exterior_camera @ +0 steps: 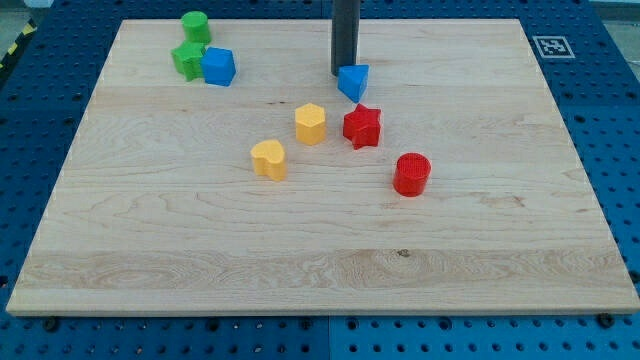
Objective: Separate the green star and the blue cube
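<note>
Standing at the view's top centre, my tip (344, 72) rests just above and to the left of a blue wedge-like block (353, 81), nearly touching it; the rod carries no pincer, so no jaw state applies.

Green star (187, 60) and blue cube (218, 67) sit touching at the view's top left, well apart from my tip, with a green cylinder (195, 26) just above them. Red star (362, 126), yellow hexagonal block (311, 124), yellow heart-like block (269, 159) and red cylinder (411, 174) lie mid-board on the wooden table top (320, 270).
</note>
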Robot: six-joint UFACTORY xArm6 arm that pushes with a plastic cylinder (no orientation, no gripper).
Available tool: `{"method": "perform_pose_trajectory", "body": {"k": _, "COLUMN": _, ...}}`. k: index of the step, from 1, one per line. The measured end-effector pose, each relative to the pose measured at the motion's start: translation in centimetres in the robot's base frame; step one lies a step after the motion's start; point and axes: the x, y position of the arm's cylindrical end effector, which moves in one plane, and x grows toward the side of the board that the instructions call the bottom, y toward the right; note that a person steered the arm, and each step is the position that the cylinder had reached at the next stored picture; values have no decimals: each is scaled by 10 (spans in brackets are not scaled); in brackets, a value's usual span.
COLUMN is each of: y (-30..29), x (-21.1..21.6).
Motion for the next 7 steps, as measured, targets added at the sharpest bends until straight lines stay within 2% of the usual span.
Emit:
{"method": "perform_pose_trajectory", "body": {"k": 2, "y": 2, "x": 22}}
{"method": "perform_pose_trajectory", "body": {"k": 7, "y": -25, "x": 22}}
